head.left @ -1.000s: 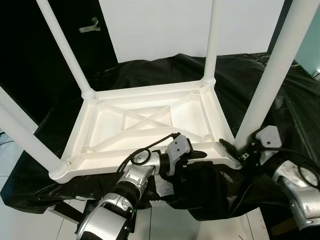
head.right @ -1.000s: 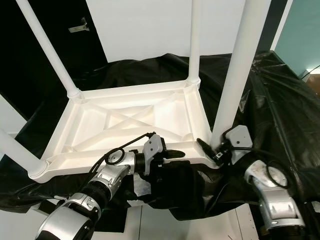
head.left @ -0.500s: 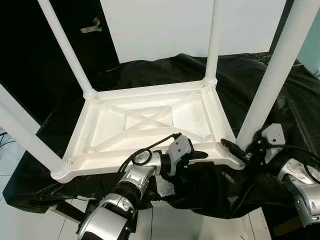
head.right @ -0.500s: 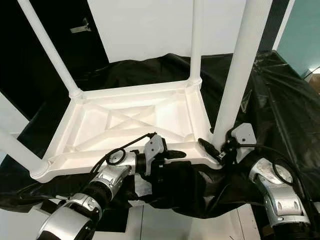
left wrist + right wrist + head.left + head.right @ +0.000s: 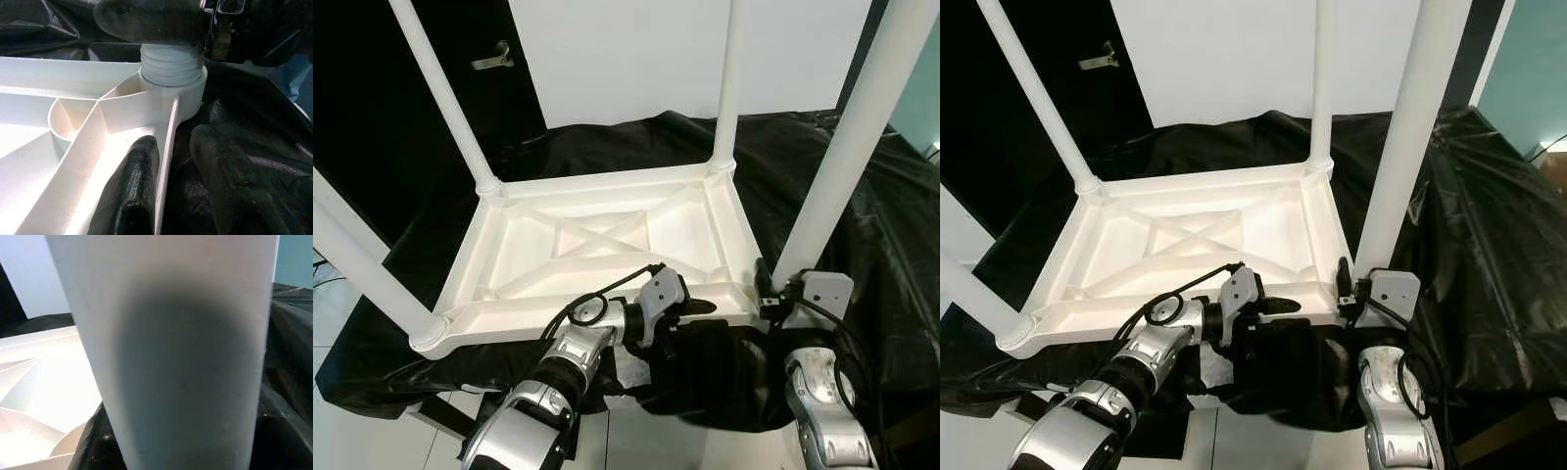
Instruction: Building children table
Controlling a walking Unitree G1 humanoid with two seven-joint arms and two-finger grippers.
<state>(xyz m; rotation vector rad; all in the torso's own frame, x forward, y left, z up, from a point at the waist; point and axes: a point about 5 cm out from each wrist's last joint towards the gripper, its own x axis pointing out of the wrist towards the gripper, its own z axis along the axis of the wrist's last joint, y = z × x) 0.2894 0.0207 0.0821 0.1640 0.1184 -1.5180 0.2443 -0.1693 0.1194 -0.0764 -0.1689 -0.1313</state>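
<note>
With the left gripper (image 5: 168, 191) open astride the upturned table top's (image 5: 597, 245) near rim, the right gripper (image 5: 766, 294) (finger state unclear) should twist the near-right leg (image 5: 837, 147), 1 of 4, fully home.

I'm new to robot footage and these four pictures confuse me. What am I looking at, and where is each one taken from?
Two pictures come from cameras in a humanoid robot's head, looking down; the other two sit on its wrists, looking along its black fingers. A white plastic children's table lies upside down on a surface draped in black plastic sheeting, its four legs pointing up. The left gripper is open astride the table's near rim, one finger inside the frame and one outside. The right gripper is at the base of the near right leg, so close that its wrist picture is mostly blurred white leg; how its fingers stand is unclear.
</note>
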